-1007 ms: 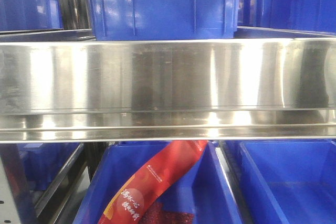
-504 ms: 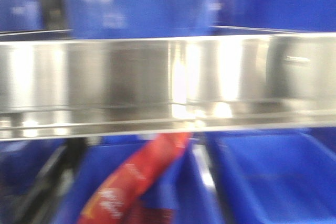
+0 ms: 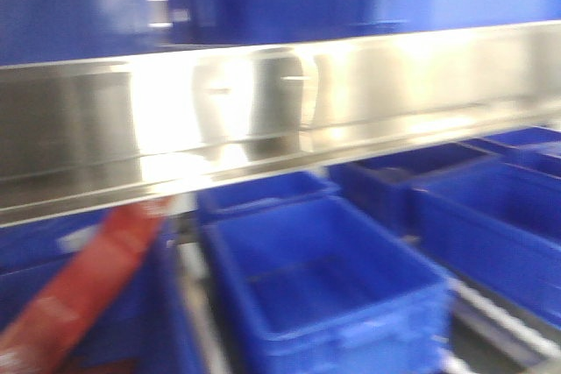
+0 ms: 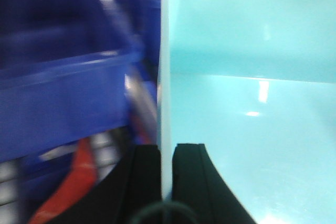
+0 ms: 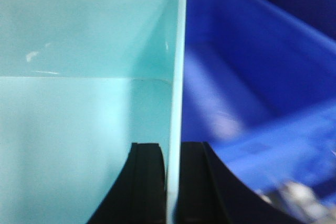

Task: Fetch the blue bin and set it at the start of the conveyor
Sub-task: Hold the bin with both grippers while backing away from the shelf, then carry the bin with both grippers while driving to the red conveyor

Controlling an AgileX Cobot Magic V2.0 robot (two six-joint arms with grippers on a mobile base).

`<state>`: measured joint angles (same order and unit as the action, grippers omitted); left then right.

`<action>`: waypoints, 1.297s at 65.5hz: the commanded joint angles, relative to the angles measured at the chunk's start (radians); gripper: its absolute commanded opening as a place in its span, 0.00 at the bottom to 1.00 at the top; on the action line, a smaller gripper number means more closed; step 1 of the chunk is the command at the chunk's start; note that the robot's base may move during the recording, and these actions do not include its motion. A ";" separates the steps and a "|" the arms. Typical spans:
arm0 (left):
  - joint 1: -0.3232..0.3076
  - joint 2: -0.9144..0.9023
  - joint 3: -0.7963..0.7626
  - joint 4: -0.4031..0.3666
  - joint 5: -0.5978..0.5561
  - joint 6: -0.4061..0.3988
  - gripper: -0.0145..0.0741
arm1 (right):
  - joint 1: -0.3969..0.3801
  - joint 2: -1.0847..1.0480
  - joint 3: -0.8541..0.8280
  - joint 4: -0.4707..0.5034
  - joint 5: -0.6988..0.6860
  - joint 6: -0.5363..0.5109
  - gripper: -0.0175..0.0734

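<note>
The blue bin (image 4: 252, 77), a pale cyan tub, fills the right of the left wrist view and the left of the right wrist view (image 5: 84, 77). My left gripper (image 4: 167, 153) is shut on its left wall, one black finger outside and one inside. On the opposite side, my right gripper (image 5: 173, 153) is shut on the right wall in the same way. The bin looks empty inside. The conveyor start is out of view.
A shiny steel shelf rail (image 3: 280, 111) crosses the front view. Dark blue storage bins (image 3: 324, 278) stand in rows below and above it. A red packet lies in a dark blue bin at the lower left. More dark blue bins (image 5: 252, 77) lie beside the held tub.
The front view has swung: the steel rail now tilts, the red packet has slid from centre to lower left, and more dark blue bins have come in at the right.
</note>
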<state>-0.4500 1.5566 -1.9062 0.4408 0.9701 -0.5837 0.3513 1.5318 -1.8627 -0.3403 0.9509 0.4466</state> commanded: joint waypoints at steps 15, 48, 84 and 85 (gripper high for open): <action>-0.003 -0.015 -0.011 0.019 -0.027 -0.004 0.04 | -0.003 -0.017 -0.009 -0.030 -0.034 -0.009 0.01; -0.003 -0.015 -0.011 0.019 -0.041 -0.004 0.04 | -0.003 -0.017 -0.009 -0.030 -0.032 -0.009 0.01; -0.003 -0.015 -0.011 0.019 -0.046 -0.004 0.04 | -0.003 -0.017 -0.009 -0.030 -0.034 -0.009 0.01; -0.003 -0.015 -0.011 0.019 -0.046 -0.004 0.04 | -0.003 -0.017 -0.009 -0.030 -0.034 -0.009 0.01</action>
<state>-0.4500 1.5566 -1.9062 0.4425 0.9643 -0.5837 0.3513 1.5318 -1.8627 -0.3403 0.9509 0.4466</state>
